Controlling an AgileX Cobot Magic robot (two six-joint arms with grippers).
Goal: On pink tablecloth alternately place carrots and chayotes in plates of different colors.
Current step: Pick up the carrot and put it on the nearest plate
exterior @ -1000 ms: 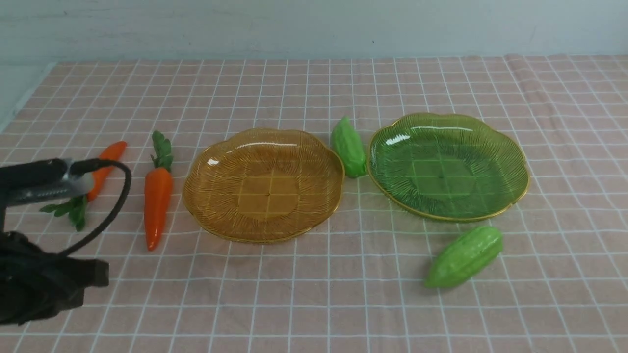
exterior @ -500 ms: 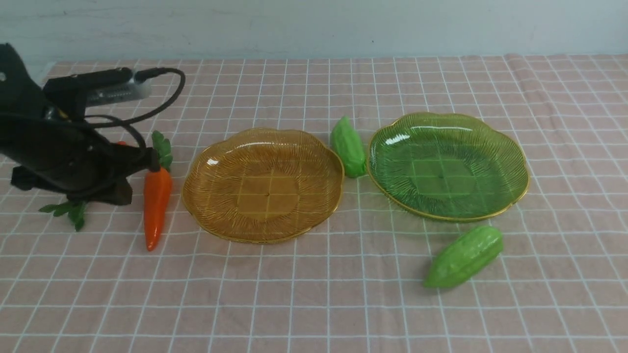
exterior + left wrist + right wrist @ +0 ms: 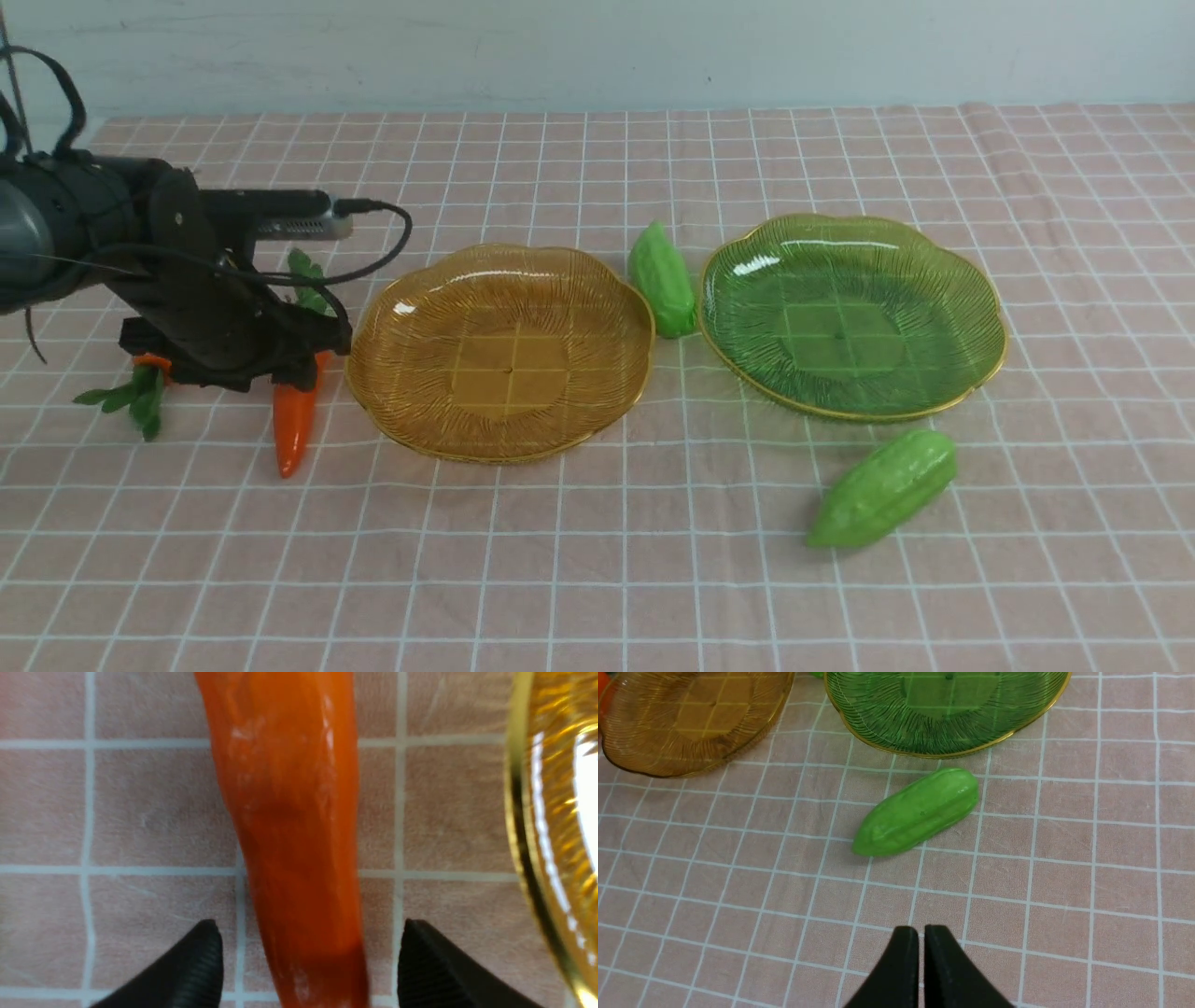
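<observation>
- Left gripper (image 3: pixel 308 933) of mine has its two black tips wide apart, one on each side of the shiny orange toy carrot with green leaves (image 3: pixel 289 812). They are not touching it.
- Why do you hold them like that?
- So they can squeeze the carrot across its thin way. I think that is the easy way to grab a long thing.
- Where is the carrot?
- It lies flat on the pink cloth with white squares (image 3: pixel 597 579), just beside the see-through amber glass plate with a gold rim (image 3: pixel 504 355). I think it goes in there next.
- Which way does it point?
- Its long way runs from close to me to far from me. The pointy end is toward me, and the leaves are at the far end.
- And your other hand?
- My right gripper (image 3: pixel 921 938) has its tips shut together, with nothing in them. It hangs over the cloth near a fat bumpy light green toy chayote (image 3: pixel 917 812). That one lies slanted beside the green glass plate (image 3: pixel 845 317), with its thinner end closer to me.
</observation>
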